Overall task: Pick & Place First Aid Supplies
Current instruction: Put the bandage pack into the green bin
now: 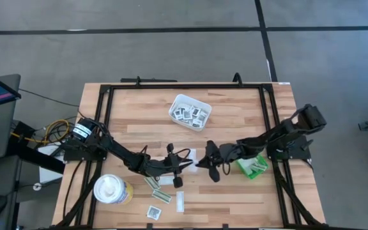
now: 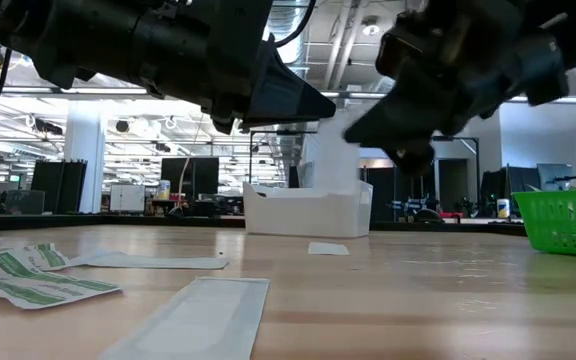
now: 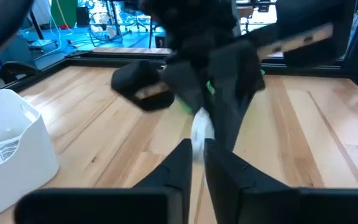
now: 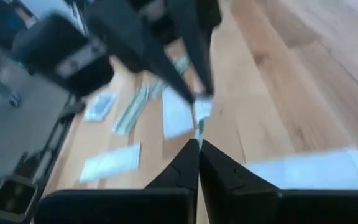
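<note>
A small white first aid packet (image 3: 201,132) hangs in mid-air over the middle of the table, between my two grippers, which meet tip to tip. My right gripper (image 4: 198,148) comes from the table's right and is shut on it. My left gripper (image 3: 198,163) comes from the table's left, its fingers a narrow gap apart on either side of the packet's other end. Whether they touch it I cannot tell. More packets (image 1: 160,195) lie flat near the front edge. The white tray (image 1: 189,110) holds several packets. My right gripper pinches the white packet by one end (image 4: 199,124) between its two fingertips. The fingers come from the table's right, slanting a little downward. The packet stands on edge, reaching on toward the left gripper, lifted clear of the table.
A green bin (image 1: 253,167) sits at the right beside my right arm. A white round container (image 1: 112,190) stands at the front left. Loose packets (image 2: 28,272) and a long flat strip (image 2: 200,312) lie on the wood near the front edge. A black frame (image 1: 107,108) borders the table.
</note>
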`<action>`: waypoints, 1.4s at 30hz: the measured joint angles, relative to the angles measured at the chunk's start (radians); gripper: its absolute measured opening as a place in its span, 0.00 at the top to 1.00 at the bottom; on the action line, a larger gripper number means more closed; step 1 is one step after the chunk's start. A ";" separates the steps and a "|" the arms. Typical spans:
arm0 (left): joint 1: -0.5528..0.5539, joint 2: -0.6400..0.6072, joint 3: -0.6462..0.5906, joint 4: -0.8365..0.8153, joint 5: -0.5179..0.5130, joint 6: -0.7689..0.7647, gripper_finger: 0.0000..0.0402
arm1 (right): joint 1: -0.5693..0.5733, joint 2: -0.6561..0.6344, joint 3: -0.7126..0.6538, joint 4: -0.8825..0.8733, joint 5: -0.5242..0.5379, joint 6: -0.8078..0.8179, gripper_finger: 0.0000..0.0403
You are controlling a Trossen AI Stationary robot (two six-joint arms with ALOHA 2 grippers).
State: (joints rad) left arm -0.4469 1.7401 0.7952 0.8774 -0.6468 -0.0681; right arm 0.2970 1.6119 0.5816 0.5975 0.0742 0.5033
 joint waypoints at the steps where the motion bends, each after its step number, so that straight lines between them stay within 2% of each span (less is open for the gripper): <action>1: 0.000 0.000 0.000 -0.001 0.000 0.000 0.88 | 0.004 -0.026 0.000 -0.044 -0.001 -0.002 0.99; 6: -0.005 0.000 0.000 -0.015 -0.003 0.000 0.80 | 0.031 -0.223 0.000 -0.376 -0.002 0.007 1.00; 10: -0.005 0.000 0.000 -0.033 -0.003 0.000 0.76 | 0.090 -0.435 0.001 -0.753 -0.066 0.175 0.99; 17: -0.004 -0.001 0.000 -0.036 -0.003 0.000 0.75 | 0.324 -0.727 0.001 -1.306 0.171 0.470 0.99; 22: -0.004 -0.001 0.000 -0.035 -0.003 0.000 0.75 | 0.444 -0.868 0.001 -1.516 0.241 0.668 0.99; 28: 0.003 -0.001 0.000 -0.035 -0.003 0.000 0.75 | 0.504 -0.903 0.001 -1.611 0.243 0.826 0.97; 37: 0.002 -0.001 0.000 -0.035 -0.003 0.000 0.75 | 0.515 -0.790 0.001 -1.536 0.219 0.827 0.84; 40: 0.009 -0.001 0.000 -0.035 -0.003 0.004 0.75 | 0.515 -0.757 0.000 -1.430 0.292 0.768 0.82; 42: 0.015 -0.001 0.000 -0.035 0.008 0.004 0.75 | 0.514 -0.725 0.000 -1.322 0.389 0.637 0.82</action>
State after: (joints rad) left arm -0.4322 1.7393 0.7952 0.8425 -0.6383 -0.0643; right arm 0.8112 0.8874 0.5819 -0.7250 0.4634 1.1408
